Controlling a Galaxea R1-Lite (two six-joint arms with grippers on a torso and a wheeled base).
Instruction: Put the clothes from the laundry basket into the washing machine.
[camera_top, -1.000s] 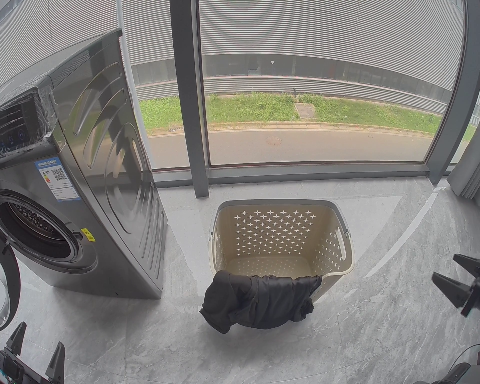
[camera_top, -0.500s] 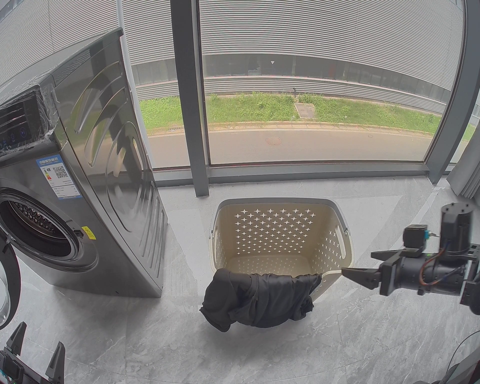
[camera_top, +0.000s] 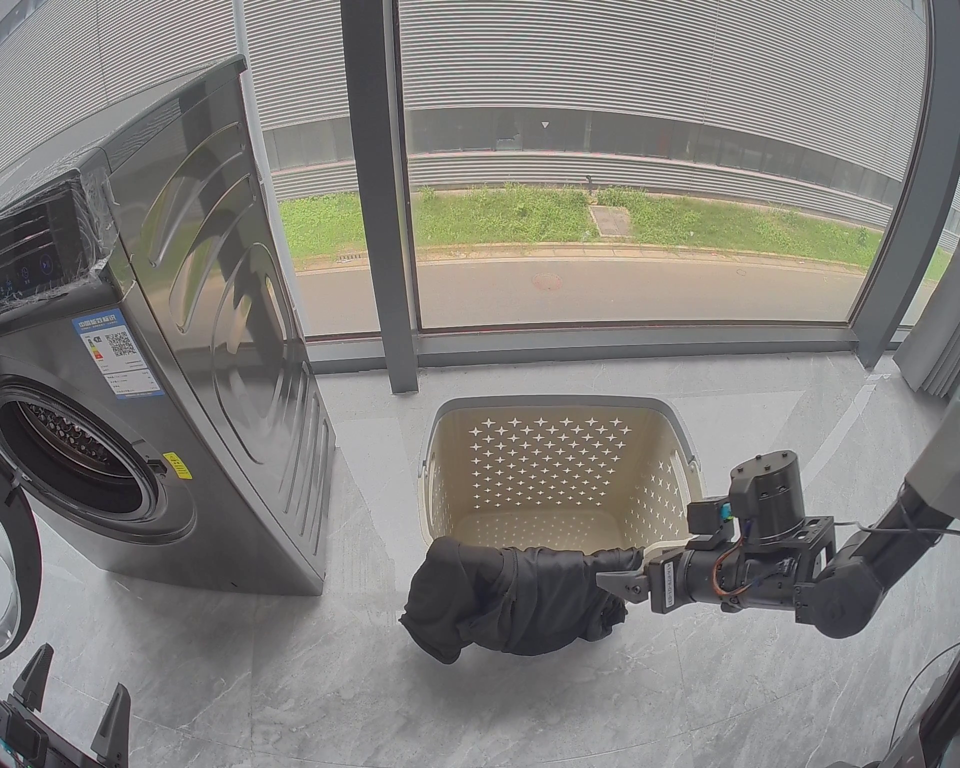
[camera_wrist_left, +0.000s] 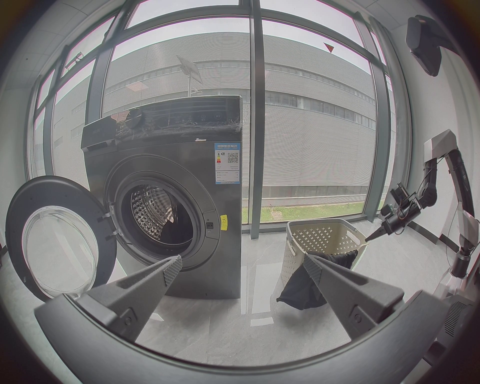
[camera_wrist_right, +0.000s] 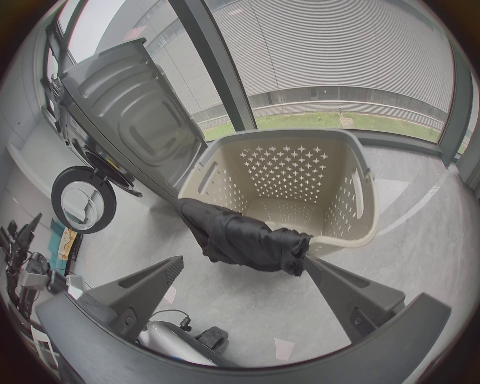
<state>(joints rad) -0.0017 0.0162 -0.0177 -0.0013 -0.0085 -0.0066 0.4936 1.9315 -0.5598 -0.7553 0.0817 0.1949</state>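
floor (camera_top: 520, 700): grey stone tiles; open room in front of the laundry basket and between it and the washing machine
window (camera_top: 620, 150): it closes the floor's far edge
washing machine (camera_top: 200, 330): at the floor's left side, its back corner near the window; the round drum opening (camera_top: 70, 460) is uncovered; the head view cuts its left part; the inside of the drum is dark and hard to make out
door (camera_wrist_left: 55, 240): swung fully open to the side of the drum opening
laundry basket (camera_top: 560, 405): beige, perforated walls; it stands on the floor near the far edge, apart from the washing machine
black garment (camera_top: 510, 600): draped over the basket's near rim; most of it hangs outside toward the floor; it hides the near wall
right gripper (camera_top: 615, 583): at the right end of the garment, by the basket's near right corner; jaws apart; one fingertip is at the cloth, I cannot tell if it touches
left gripper (camera_top: 80, 678): low at the near left, in front of the washing machine, well apart from the basket; jaws apart, holding nothing
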